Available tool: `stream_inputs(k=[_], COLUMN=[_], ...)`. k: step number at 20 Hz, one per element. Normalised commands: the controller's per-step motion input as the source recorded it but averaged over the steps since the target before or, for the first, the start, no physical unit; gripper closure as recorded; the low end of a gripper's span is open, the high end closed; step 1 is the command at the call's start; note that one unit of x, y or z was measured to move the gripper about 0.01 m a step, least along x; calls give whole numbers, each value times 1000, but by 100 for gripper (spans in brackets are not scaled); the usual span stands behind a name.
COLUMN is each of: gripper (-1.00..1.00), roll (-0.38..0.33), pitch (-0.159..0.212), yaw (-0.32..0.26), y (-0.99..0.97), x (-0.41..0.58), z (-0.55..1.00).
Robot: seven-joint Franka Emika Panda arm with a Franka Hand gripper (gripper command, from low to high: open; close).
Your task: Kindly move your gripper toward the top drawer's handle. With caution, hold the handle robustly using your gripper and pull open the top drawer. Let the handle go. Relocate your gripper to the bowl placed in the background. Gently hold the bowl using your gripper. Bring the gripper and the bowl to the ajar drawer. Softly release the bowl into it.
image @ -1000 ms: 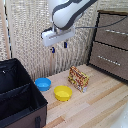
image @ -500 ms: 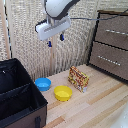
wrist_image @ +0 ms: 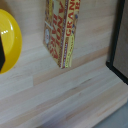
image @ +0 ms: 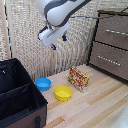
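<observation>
Brown wood fronts the top drawer (image: 113, 31), which sits at the exterior view's right edge, about 2 o'clock from the picture's centre. Its front lies flush with the dresser (image: 111, 42), so it reads as shut. The handle (image: 116, 32), a slim silver bar, runs across that front with nothing touching it.

The gripper (image: 58, 41) hangs high in open air at about 11 o'clock, well apart from the handle. Over the last second it has drifted toward the exterior view's left and upward, so it has not closed on the drawer. Judgement: the approach to the handle is not yet done, and every later step remains. The jaws show two dark-blue fingers (image: 64, 37) standing apart with nothing between them; they hold nothing.

The bowl (image: 43, 83), bright blue, rests on the counter (image: 95, 107) at about 8 o'clock, just beside the black case (image: 17, 97) and near the yellow bowl (image: 63, 92). It has not moved.

Count, exterior view:
- Drawers with handles: two, one above the other.
- Bowls: two, one blue, one yellow.
- Printed box (image: 78, 78): one, upright, at 5 o'clock from centre.
- Black case: one, open.
- Arm: one.

The wrist view shows the yellow bowl, the box and bare wood; a drawer front is visible at its right edge.
</observation>
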Motion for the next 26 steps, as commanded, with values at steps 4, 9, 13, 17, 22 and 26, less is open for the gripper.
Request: stream_inputs(k=[4, 9, 13, 17, 22, 26], gripper=[-100, -100, -100, -100, -100, -100], roll=[-375, -375, -375, -375, -374, -316], pitch=[24, 18, 24, 26, 22, 2], yaw=[140, 121, 113, 113, 109, 88], y=[0, 33, 64, 79, 58, -266], x=[1, 137, 185, 195, 170, -164], z=[0, 19, 30, 72, 98, 160])
